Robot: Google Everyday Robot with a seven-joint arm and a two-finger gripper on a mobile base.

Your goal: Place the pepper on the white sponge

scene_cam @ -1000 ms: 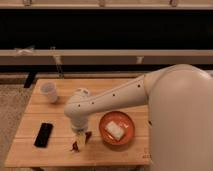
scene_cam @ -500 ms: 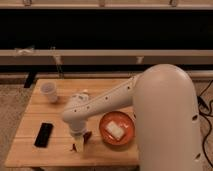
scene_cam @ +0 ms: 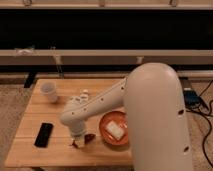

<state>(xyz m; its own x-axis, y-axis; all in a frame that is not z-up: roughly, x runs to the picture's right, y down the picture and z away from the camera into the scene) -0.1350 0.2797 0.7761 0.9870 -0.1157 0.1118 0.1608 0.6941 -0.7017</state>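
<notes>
The pepper (scene_cam: 88,137) is a small dark red shape lying on the wooden table (scene_cam: 35,152) near its front edge, just left of the orange-red bowl (scene_cam: 106,140). My gripper (scene_cam: 79,142) is down at table level right at the pepper, and its body hides part of the pepper. The white sponge (scene_cam: 115,130) lies inside the bowl, a short way right of the gripper. My white arm reaches in from the right and covers the table's right side.
A flat black phone (scene_cam: 43,134) lies at the front left. A white cup (scene_cam: 49,91) stands at the back left. Small white items (scene_cam: 83,94) sit at the back middle. A cable (scene_cam: 206,107) runs on the floor at the right.
The arm's large upper segment has swung left and nearer the camera, covering more of the table. The gripper has come down to the pepper and is closing.
</notes>
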